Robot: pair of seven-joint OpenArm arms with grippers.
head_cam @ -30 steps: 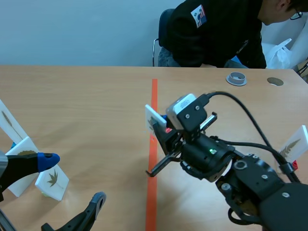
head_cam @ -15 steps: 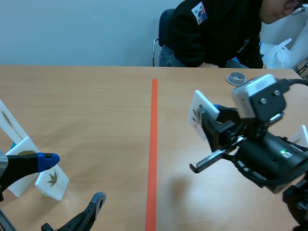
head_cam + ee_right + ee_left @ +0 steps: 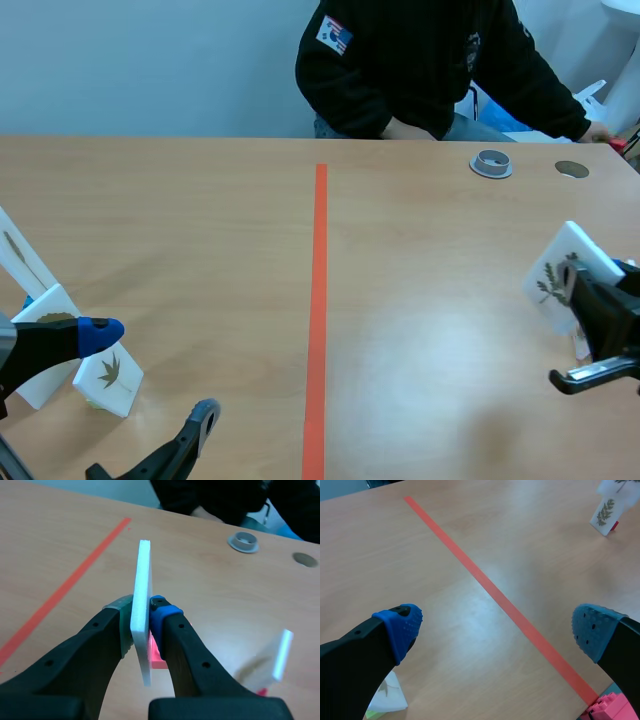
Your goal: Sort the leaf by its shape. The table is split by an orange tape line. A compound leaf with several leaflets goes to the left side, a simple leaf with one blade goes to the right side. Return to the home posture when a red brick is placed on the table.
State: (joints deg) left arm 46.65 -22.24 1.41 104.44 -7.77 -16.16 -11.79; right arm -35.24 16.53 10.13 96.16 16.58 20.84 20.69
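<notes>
My right gripper (image 3: 592, 290) hangs at the table's far right edge, right of the orange tape line (image 3: 319, 300), shut on a white leaf card (image 3: 560, 272) printed with a dark sprig. In the right wrist view that card (image 3: 144, 570) stands edge-on, pinched between the fingers of the right gripper (image 3: 142, 612). A second card (image 3: 280, 655) stands just beside it. At the near left my left gripper (image 3: 150, 372) is open over several leaf cards, one with a lobed leaf (image 3: 108, 378). The left wrist view shows the left gripper (image 3: 497, 627) open above bare table.
A person in black leans over the far edge (image 3: 420, 60), one hand reaching to the far right. A grey ring (image 3: 491, 163) and a round hole (image 3: 572, 169) lie at the back right. A pink brick (image 3: 610, 707) sits by my left gripper's finger.
My right arm carried the card from the tape line at the middle over to the far right edge. The person shifted and reached to the right. The left arm stayed still.
</notes>
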